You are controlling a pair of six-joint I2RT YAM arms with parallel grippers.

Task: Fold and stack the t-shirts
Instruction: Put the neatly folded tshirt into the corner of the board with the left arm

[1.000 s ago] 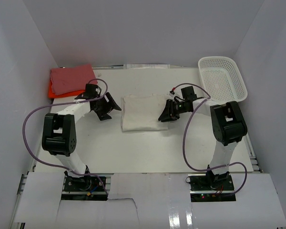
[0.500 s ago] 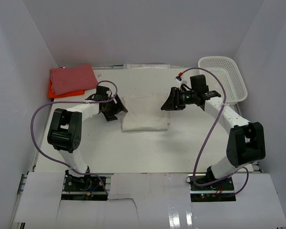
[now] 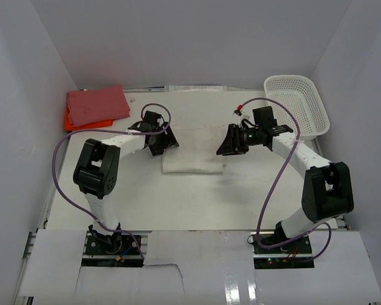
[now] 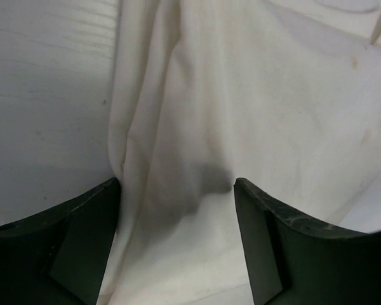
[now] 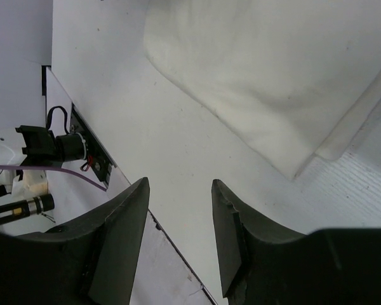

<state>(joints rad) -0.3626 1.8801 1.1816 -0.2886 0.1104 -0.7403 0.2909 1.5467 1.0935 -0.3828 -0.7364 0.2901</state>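
The left arm stretches low across the white desk (image 3: 178, 197), and the left gripper (image 4: 176, 244) is spread wide over the left edge of the folded cream cloth t-shirt (image 3: 193, 152). The right arm bends in from the opposite side. The right gripper (image 5: 178, 238) is likewise parted above bare desk, just beside the shirt's corner. The white plastic mesh basket (image 3: 296, 101) stands far right. Far left, the folded dusty pink-red t-shirt (image 3: 96, 103) lies on the bright orange t-shirt (image 3: 70, 121).

Cream shirt (image 3: 193, 154): I see it folded into a rough rectangle, lying flat in the middle, with soft creases near its left edge.
Pink-red shirt (image 3: 97, 104): folded, far-left corner, lying on top of the orange.
Orange shirt (image 3: 69, 119): I see only its edge underneath.
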